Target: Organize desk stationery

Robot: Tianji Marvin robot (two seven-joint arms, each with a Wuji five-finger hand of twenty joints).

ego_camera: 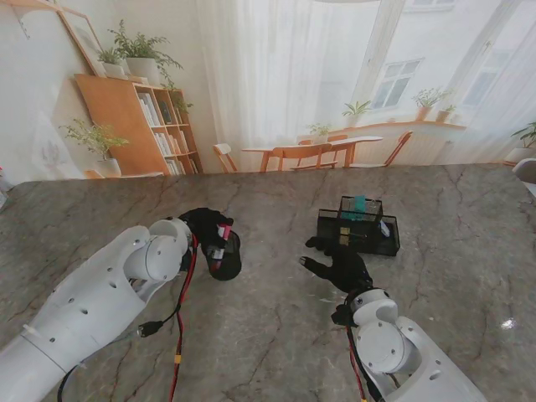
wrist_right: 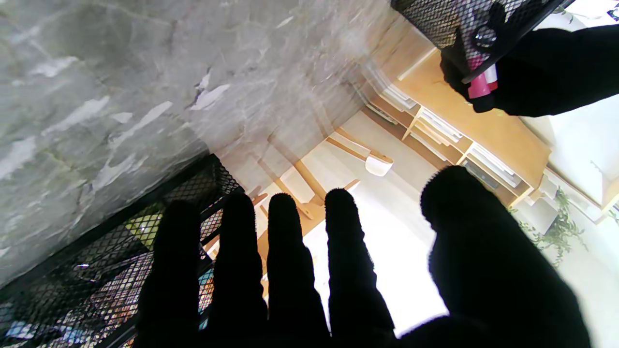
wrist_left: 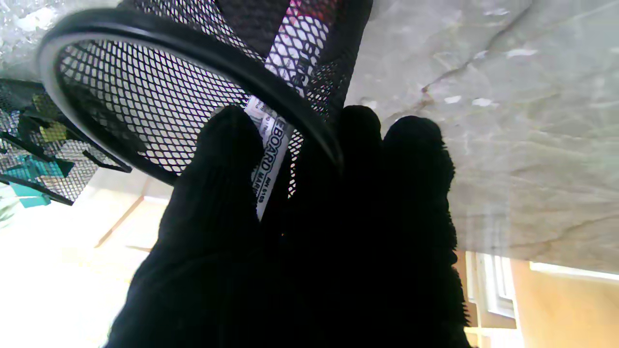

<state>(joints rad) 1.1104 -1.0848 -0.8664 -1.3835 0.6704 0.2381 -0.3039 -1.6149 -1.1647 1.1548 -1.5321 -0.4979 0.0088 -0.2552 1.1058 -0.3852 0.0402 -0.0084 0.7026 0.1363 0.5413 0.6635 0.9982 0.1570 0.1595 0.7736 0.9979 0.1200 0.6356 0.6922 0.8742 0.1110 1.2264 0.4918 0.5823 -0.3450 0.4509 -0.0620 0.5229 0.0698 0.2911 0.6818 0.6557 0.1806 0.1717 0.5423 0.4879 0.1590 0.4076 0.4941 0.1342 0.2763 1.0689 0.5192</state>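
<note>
Left hand (ego_camera: pixel 203 224) clamps the mesh pen cup (ego_camera: pixel 224 254) roughly upright with a whiteboard marker (wrist_left: pixel 271 154) pinned at the rim — marker axis runs along the cup, well left of the mesh organizer (ego_camera: pixel 358 231) — right hand (ego_camera: pixel 337 266) nearer it, splayed, empty.

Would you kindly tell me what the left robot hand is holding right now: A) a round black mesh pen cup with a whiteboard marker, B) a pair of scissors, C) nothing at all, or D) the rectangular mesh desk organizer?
A: the left robot hand grips the round mesh pen cup with the whiteboard marker pinched against its rim.
</note>
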